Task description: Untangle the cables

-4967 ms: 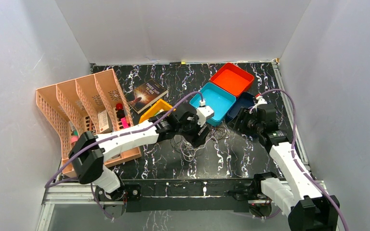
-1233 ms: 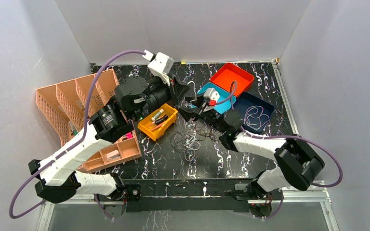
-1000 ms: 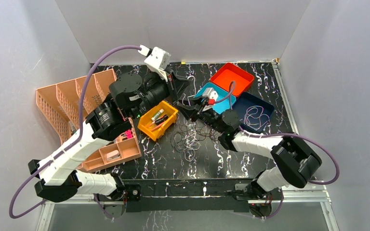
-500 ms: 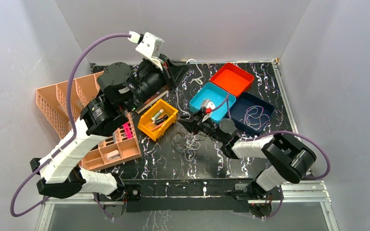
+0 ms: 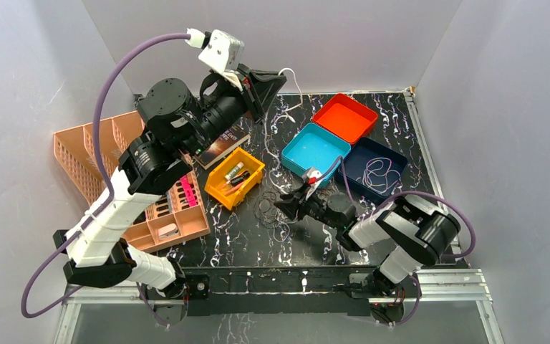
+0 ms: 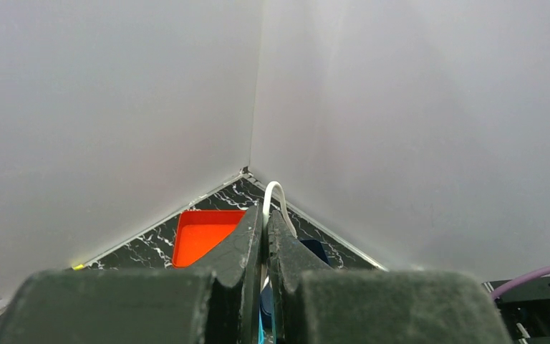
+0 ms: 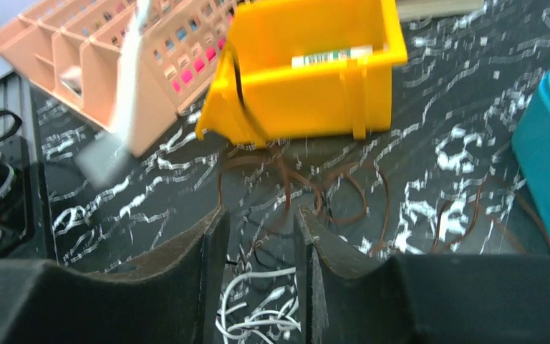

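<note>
My left gripper (image 5: pixel 278 80) is raised high near the back wall, shut on a white cable (image 5: pixel 293 77) that hangs down to the tangle of cables (image 5: pixel 272 215) on the table. In the left wrist view the white cable (image 6: pixel 273 192) loops out above the closed fingertips of the left gripper (image 6: pixel 265 212). My right gripper (image 5: pixel 284 208) sits low at the tangle's right side, open. In the right wrist view the right gripper (image 7: pixel 261 218) has its fingers either side of white cables (image 7: pixel 258 308), with brown cables (image 7: pixel 329 193) just beyond.
A yellow bin (image 5: pixel 236 175) stands left of the tangle, beside a peach organizer (image 5: pixel 107 165) and a book (image 5: pixel 222 142). Behind are a blue tray (image 5: pixel 315 150), an orange tray (image 5: pixel 344 116) and a navy tray (image 5: pixel 394 159) holding a coiled cable.
My left arm has risen up and back, lifting the white cable off the table. My right gripper has come down and nearer, to the tangle, and its jaws have closed somewhat.
</note>
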`<state>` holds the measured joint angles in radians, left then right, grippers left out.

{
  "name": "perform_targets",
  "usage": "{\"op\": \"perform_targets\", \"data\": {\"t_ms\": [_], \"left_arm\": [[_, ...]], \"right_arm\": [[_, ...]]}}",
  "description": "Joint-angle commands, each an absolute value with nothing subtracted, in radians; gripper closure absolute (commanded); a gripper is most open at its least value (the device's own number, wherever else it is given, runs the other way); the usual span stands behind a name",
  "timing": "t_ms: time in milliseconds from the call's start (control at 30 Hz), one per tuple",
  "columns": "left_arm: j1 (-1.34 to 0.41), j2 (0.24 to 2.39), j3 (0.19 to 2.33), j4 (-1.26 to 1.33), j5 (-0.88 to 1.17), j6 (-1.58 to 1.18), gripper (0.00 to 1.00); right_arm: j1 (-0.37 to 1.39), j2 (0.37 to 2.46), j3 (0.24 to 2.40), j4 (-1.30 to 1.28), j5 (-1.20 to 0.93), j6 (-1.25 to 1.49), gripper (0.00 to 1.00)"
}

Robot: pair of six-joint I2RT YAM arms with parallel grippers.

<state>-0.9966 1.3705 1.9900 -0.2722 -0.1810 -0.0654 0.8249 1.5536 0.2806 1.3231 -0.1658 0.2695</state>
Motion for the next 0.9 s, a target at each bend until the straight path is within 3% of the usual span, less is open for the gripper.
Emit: {"op": "perform_targets", "data": {"t_ms": [0,467,867], "left_arm": [[-0.998,1.386,2.062,-0.265,-0.185,-0.029,1.0],[-0.997,1.4,2.121,-0.285,-0.187,0.01,1.0],[-0.997,1.339,2.022,-0.302,-0.16,0.004,1.0]], "right_arm": [[0.833,1.59,0.239,1.471,-0.135,0.295,0.52],[0.833,1.526,0.144,1.504,-0.092,0.293,0.43],[0.833,0.737,0.225,0.722,0.037,0.033,0.25]]}}
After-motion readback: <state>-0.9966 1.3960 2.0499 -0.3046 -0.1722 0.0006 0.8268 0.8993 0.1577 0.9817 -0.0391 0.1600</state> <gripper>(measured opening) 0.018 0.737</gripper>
